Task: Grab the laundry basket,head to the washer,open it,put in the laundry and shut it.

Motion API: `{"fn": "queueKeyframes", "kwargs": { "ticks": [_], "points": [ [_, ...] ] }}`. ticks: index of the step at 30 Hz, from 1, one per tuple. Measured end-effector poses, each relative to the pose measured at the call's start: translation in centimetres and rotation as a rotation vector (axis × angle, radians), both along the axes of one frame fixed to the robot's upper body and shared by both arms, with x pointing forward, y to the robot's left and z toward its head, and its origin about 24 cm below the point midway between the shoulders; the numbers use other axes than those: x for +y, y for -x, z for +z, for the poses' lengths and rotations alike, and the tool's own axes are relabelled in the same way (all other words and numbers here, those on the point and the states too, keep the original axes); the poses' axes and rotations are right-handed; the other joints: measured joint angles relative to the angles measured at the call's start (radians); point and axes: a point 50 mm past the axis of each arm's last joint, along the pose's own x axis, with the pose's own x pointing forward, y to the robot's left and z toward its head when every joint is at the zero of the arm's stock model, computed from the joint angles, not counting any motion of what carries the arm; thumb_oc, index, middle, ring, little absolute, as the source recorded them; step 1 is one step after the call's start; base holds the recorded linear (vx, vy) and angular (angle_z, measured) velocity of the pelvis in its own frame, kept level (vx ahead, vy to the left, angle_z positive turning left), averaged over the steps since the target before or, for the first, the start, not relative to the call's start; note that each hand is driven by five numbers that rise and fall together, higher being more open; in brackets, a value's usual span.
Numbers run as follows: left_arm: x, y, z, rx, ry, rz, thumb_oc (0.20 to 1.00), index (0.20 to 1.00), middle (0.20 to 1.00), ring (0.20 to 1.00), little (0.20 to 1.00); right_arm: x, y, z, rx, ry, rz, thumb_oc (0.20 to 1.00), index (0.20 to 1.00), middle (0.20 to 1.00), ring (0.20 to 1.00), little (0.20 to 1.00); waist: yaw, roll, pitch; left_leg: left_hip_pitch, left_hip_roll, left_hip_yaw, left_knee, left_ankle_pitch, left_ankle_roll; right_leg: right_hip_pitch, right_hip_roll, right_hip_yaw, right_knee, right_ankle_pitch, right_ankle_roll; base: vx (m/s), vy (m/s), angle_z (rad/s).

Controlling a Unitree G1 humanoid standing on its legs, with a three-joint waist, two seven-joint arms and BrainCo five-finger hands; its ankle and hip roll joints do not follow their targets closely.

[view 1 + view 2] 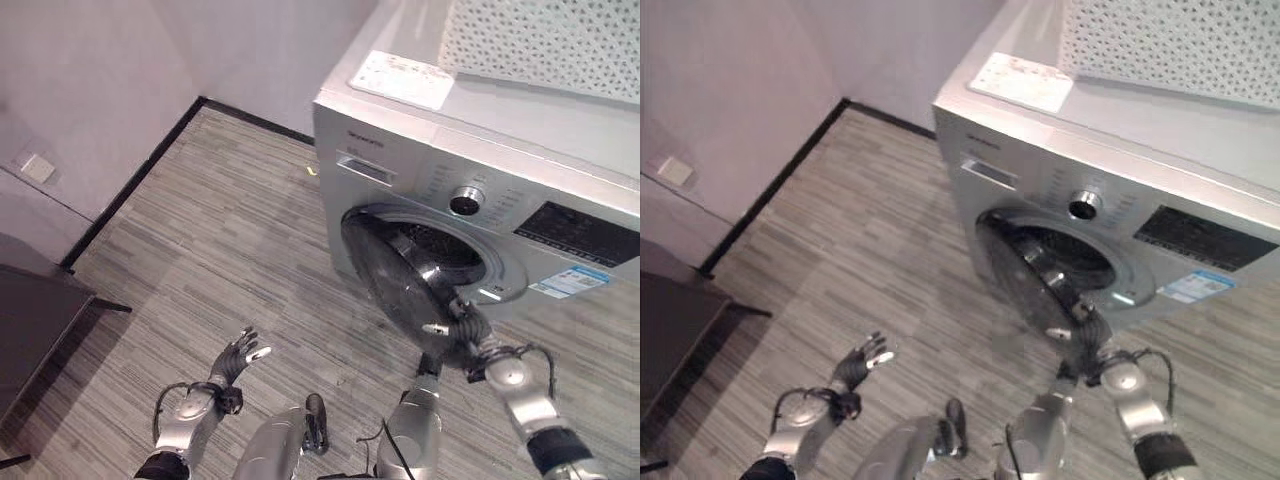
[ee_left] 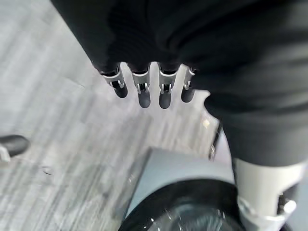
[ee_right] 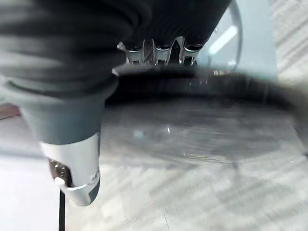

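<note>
Right wrist view, right hand (image 3: 159, 53) fingertips hidden behind washer door (image 3: 202, 125)

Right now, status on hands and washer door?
Right robot hand fingers hooked over washer door edge, door ajar. Left robot hand open, low over floor. Basket atop washer.

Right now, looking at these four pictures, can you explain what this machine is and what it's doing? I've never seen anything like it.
It is a two-armed humanoid robot. Two pictures come from cameras in its head, looking down; two from cameras on its wrists. It stands before a silver washing machine whose round door hangs open. The right hand is at the door's edge, fingers over the rim in its wrist view. The left hand hovers open above the striped floor, holding nothing. A white perforated laundry basket sits on top of the washer.
</note>
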Motion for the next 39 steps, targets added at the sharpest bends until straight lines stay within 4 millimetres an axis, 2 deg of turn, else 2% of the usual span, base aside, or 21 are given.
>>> {"fn": "queueKeyframes", "kwargs": {
  "ticks": [1, 3, 4, 5, 7, 9, 11, 12, 14, 16, 19, 20, 22, 26, 28, 30, 32, 34, 36, 38, 39],
  "points": [
    [0.0, 0.4, -0.2, 0.011, -0.003, -0.003, 1.000, 1.000, 1.000, 1.000, 1.000, 0.7, 0.7, -0.9, 0.029, -0.020, 0.007, 1.000, 1.000, 1.000, 1.000, 1.000, 0.015, -0.005, -0.003, 0.015, 0.001, -0.006, -0.019, 0.011, -0.004, 0.035, 0.024, -0.045, 0.027, -0.051, 0.012, -0.01, 0.118, -0.06],
    [0.2, 1.6, -0.5, 0.029, -0.009, 0.003, 1.000, 1.000, 1.000, 1.000, 1.000, 2.2, 1.0, -1.6, 0.057, -0.048, 0.055, 1.000, 1.000, 1.000, 1.000, 1.000, 0.043, -0.020, -0.014, 0.037, 0.016, 0.022, -0.042, 0.015, -0.018, 0.046, 0.049, -0.048, 0.002, -0.058, 0.025, 0.06, 0.058, -0.35],
    [0.2, 2.0, -0.8, 0.043, -0.015, -0.005, 1.000, 1.000, 1.000, 1.000, 1.000, 3.1, 1.3, -2.0, 0.075, -0.071, 0.080, 1.000, 1.000, 1.000, 1.000, 1.000, 0.049, -0.023, -0.021, 0.045, 0.022, 0.020, -0.043, 0.011, -0.027, 0.070, 0.063, -0.053, -0.030, -0.080, 0.009, 0.06, 0.017, -0.30],
    [0.1, 2.2, -0.7, 0.042, -0.016, -0.012, 1.000, 1.000, 1.000, 1.000, 1.000, 4.0, 1.7, -2.5, 0.100, -0.089, 0.110, 1.000, 1.000, 1.000, 1.000, 1.000, 0.056, -0.022, -0.029, 0.061, 0.035, 0.024, -0.054, 0.005, -0.028, 0.090, 0.080, -0.050, -0.059, -0.087, 0.027, 0.07, -0.010, -0.17],
    [-0.4, 2.2, 1.0, -0.026, -0.032, -0.087, 1.000, 1.000, 1.000, 1.000, 1.000, 5.3, 2.6, -3.4, 0.151, -0.116, 0.173, 1.000, 1.000, 1.000, 1.000, 1.000, 0.057, -0.017, -0.091, 0.068, 0.061, 0.025, -0.085, 0.013, -0.040, 0.098, 0.103, -0.053, -0.094, -0.095, 0.035, 0.06, -0.051, -0.11],
    [-0.9, 0.7, 4.4, -0.175, -0.055, -0.175, 1.000, 1.000, 1.000, 1.000, 1.000, 5.7, 3.2, -4.1, 0.182, -0.138, 0.177, 1.000, 1.000, 1.000, 1.000, 1.000, 0.063, -0.021, -0.126, 0.079, 0.074, 0.025, -0.109, 0.027, -0.059, 0.102, 0.116, -0.054, -0.094, -0.087, 0.029, 0.02, -0.041, 0.05],
    [-1.6, -1.3, 9.1, -0.396, -0.104, -0.285, 1.000, 1.000, 1.000, 1.000, 1.000, 5.4, 4.1, -5.2, 0.246, -0.138, 0.167, 1.000, 1.000, 1.000, 1.000, 1.000, 0.080, -0.018, -0.172, 0.091, 0.090, 0.023, -0.141, 0.040, -0.074, 0.107, 0.134, -0.056, -0.102, -0.087, 0.024, 0.07, -0.071, -0.03],
    [-2.1, -2.8, 13.2, -0.555, -0.156, -0.369, 1.000, 1.000, 1.000, 1.000, 1.000, 5.1, 4.7, -6.3, 0.300, -0.130, 0.146, 1.000, 1.000, 1.000, 1.000, 1.000, 0.081, -0.010, -0.204, 0.119, 0.095, 0.021, -0.187, 0.061, -0.077, 0.114, 0.144, -0.056, -0.105, -0.092, 0.018, 0.14, -0.105, -0.08],
    [-3.2, -2.9, 18.3, -0.753, -0.229, -0.516, 1.000, 1.000, 1.000, 1.000, 1.000, 4.9, 5.4, -7.5, 0.364, -0.130, 0.120, 1.000, 1.000, 1.000, 1.000, 1.000, 0.081, -0.012, -0.212, 0.151, 0.103, 0.022, -0.228, 0.077, -0.086, 0.132, 0.156, -0.055, -0.111, -0.095, 0.018, 0.08, -0.082, -0.05],
    [-4.3, -3.0, 21.8, -0.936, -0.243, -0.570, 1.000, 1.000, 1.000, 1.000, 1.000, 4.6, 7.0, -8.7, 0.444, -0.126, 0.118, 1.000, 1.000, 1.000, 1.000, 1.000, 0.084, -0.001, -0.233, 0.187, 0.109, 0.022, -0.271, 0.099, -0.102, 0.150, 0.164, -0.059, -0.119, -0.096, 0.014, 0.04, -0.120, 0.02],
    [-6.2, -3.2, 25.0, -1.098, -0.190, -0.594, 1.000, 1.000, 1.000, 1.000, 1.000, 4.7, 8.4, -10.0, 0.524, -0.124, 0.101, 1.000, 1.000, 1.000, 1.000, 1.000, 0.079, 0.005, -0.241, 0.208, 0.117, -0.005, -0.314, 0.120, -0.112, 0.181, 0.180, -0.082, -0.141, -0.098, 0.014, 0.06, -0.148, 0.22],
    [-7.2, -3.3, 25.9, -1.151, -0.103, -0.597, 1.000, 1.000, 1.000, 1.000, 1.000, 5.1, 9.2, -10.6, 0.572, -0.124, 0.108, 1.000, 1.000, 1.000, 1.000, 1.000, 0.081, 0.003, -0.243, 0.227, 0.129, -0.015, -0.336, 0.136, -0.122, 0.202, 0.197, -0.082, -0.154, -0.100, 0.011, 0.11, -0.196, 0.29],
    [-8.2, -3.6, 25.7, -1.131, -0.027, -0.621, 1.000, 1.000, 1.000, 1.000, 1.000, 5.3, 9.6, -11.0, 0.598, -0.131, 0.119, 1.000, 1.000, 1.000, 1.000, 1.000, 0.079, 0.005, -0.248, 0.253, 0.140, -0.028, -0.362, 0.147, -0.130, 0.228, 0.210, -0.084, -0.168, -0.104, 0.011, 0.08, -0.147, 0.18],
    [-10.6, -3.1, 23.2, -0.935, 0.281, -0.709, 1.000, 1.000, 1.000, 1.000, 1.000, 4.3, 11.4, -12.3, 0.692, -0.121, 0.058, 1.000, 1.000, 1.000, 1.000, 1.000, 0.071, 0.025, -0.283, 0.291, 0.169, -0.025, -0.412, 0.165, -0.149, 0.256, 0.246, -0.078, -0.197, -0.110, 0.008, 0.03, -0.156, -0.02],
    [-11.5, -3.2, 21.7, -0.838, 0.415, -0.688, 1.000, 1.000, 1.000, 1.000, 1.000, 3.4, 12.2, -12.7, 0.736, -0.105, 0.019, 1.000, 1.000, 1.000, 1.000, 1.000, 0.064, 0.037, -0.296, 0.296, 0.184, -0.027, -0.423, 0.168, -0.156, 0.264, 0.264, -0.080, -0.210, -0.115, 0.001, 0.01, -0.212, 0.03],
    [-12.4, -3.5, 20.0, -0.735, 0.535, -0.659, 1.000, 1.000, 1.000, 1.000, 1.000, 1.9, 13.9, -13.5, 0.820, -0.072, -0.043, 1.000, 1.000, 1.000, 1.000, 1.000, 0.060, 0.045, -0.301, 0.293, 0.205, -0.032, -0.426, 0.173, -0.167, 0.267, 0.285, -0.079, -0.214, -0.125, -0.004, 0.00, -0.175, 0.08],
    [-12.5, -3.6, 17.2, -0.592, 0.552, -0.639, 1.000, 1.000, 1.000, 1.000, 1.000, 1.1, 15.7, -14.0, 0.884, -0.062, -0.106, 1.000, 1.000, 1.000, 1.000, 1.000, 0.050, 0.049, -0.301, 0.291, 0.240, -0.031, -0.428, 0.178, -0.180, 0.266, 0.317, -0.079, -0.218, -0.136, -0.023, 0.03, -0.306, -0.04],
    [-11.0, -3.4, 14.6, -0.482, 0.479, -0.602, 1.000, 1.000, 1.000, 1.000, 1.000, 0.0, 18.0, -14.3, 0.932, -0.072, -0.204, 1.000, 1.000, 1.000, 1.000, 1.000, 0.043, 0.059, -0.301, 0.291, 0.292, -0.032, -0.414, 0.167, -0.193, 0.268, 0.371, -0.075, -0.217, -0.149, -0.055, 0.04, -0.282, -0.15],
    [-7.8, -2.4, 12.5, -0.415, 0.289, -0.556, 1.000, 1.000, 1.000, 1.000, 1.000, -0.8, 19.0, -14.3, 0.951, -0.093, -0.280, 1.000, 1.000, 1.000, 1.000, 1.000, 0.039, 0.072, -0.289, 0.272, 0.337, -0.033, -0.354, 0.145, -0.210, 0.256, 0.422, -0.056, -0.181, -0.182, -0.077, 0.01, -0.168, -0.21],
    [-3.5, -0.7, 9.4, -0.289, 0.205, -0.377, 1.000, 1.000, 1.000, 1.000, 1.000, -0.9, 20.4, -14.5, 0.994, -0.085, -0.316, 1.000, 1.000, 1.000, 1.000, 1.000, 0.052, 0.049, -0.271, 0.208, 0.353, -0.055, -0.191, 0.154, -0.216, 0.244, 0.439, -0.037, -0.171, -0.207, -0.101, 0.01, -0.104, -0.26],
    [-1.7, 0.4, 7.6, -0.200, 0.181, -0.299, 1.000, 1.000, 1.000, 1.000, 1.000, -1.0, 20.7, -14.5, 1.004, -0.093, -0.328, 1.000, 1.000, 1.000, 1.000, 1.000, 0.064, 0.028, -0.258, 0.157, 0.345, -0.075, -0.094, 0.194, -0.215, 0.248, 0.438, -0.019, -0.177, -0.209, -0.104, 0.02, -0.058, -0.29]
  ]
}}
